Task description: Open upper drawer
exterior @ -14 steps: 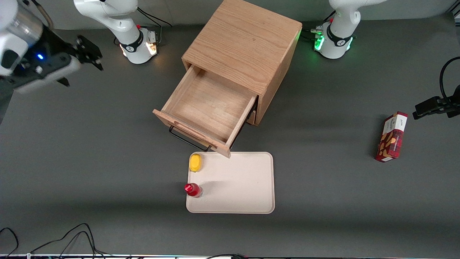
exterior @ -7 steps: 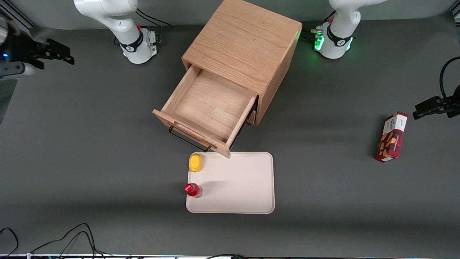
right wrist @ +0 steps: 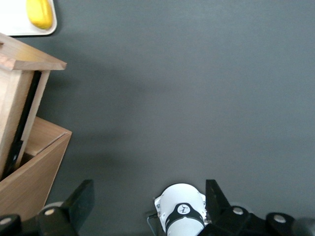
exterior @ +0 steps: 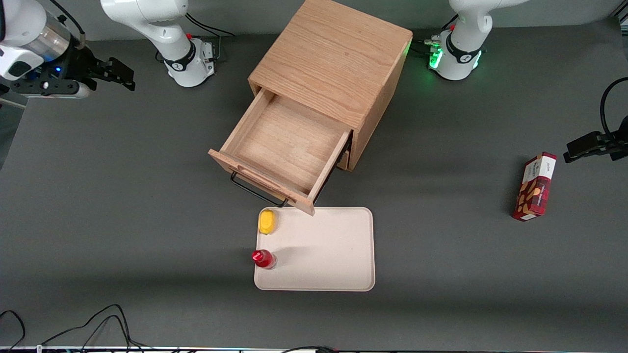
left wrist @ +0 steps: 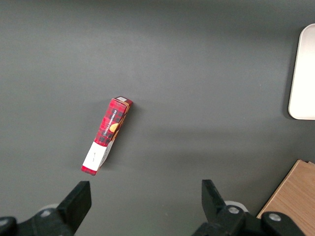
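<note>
Hovering wide-fingered and empty-handed, the black two-finger gripper (exterior: 117, 76) sits well apart from the pulled-out light oak upper drawer (exterior: 284, 147).

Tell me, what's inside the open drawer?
Nothing: the drawer shows only its bare wooden bottom. The part still tucked in the cabinet is hidden. The hand hangs open, far off toward the working arm's end.

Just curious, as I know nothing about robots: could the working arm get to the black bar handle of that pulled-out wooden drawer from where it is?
Probably yes. The gripper hangs open, holding nothing, toward the working arm's end of the table, well clear of the light oak upper drawer. Only bare table lies between it and the black metal bar handle.
</note>
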You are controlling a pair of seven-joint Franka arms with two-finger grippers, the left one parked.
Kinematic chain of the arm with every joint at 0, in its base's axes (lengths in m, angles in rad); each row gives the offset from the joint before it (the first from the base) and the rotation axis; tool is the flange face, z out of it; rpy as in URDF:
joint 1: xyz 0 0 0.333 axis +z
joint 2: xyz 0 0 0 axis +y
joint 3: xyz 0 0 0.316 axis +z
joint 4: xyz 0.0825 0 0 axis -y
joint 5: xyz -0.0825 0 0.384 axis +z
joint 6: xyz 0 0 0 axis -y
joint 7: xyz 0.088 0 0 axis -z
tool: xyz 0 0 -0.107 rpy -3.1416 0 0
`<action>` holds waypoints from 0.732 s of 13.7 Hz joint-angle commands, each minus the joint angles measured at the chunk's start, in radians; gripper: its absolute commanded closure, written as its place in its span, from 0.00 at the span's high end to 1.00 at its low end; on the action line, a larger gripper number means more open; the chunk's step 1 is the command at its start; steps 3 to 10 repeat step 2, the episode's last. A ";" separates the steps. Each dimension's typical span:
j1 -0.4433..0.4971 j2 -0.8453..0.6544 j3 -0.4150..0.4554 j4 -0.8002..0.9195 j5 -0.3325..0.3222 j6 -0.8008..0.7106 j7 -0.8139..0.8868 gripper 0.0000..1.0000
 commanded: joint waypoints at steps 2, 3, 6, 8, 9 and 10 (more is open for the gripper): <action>0.005 0.027 -0.032 0.046 -0.033 0.019 0.025 1.00; 0.005 0.027 -0.032 0.046 -0.033 0.019 0.025 1.00; 0.005 0.027 -0.032 0.046 -0.033 0.019 0.025 1.00; 0.005 0.027 -0.032 0.046 -0.033 0.019 0.025 1.00; 0.005 0.027 -0.032 0.046 -0.033 0.019 0.025 1.00; 0.005 0.027 -0.032 0.046 -0.033 0.019 0.025 1.00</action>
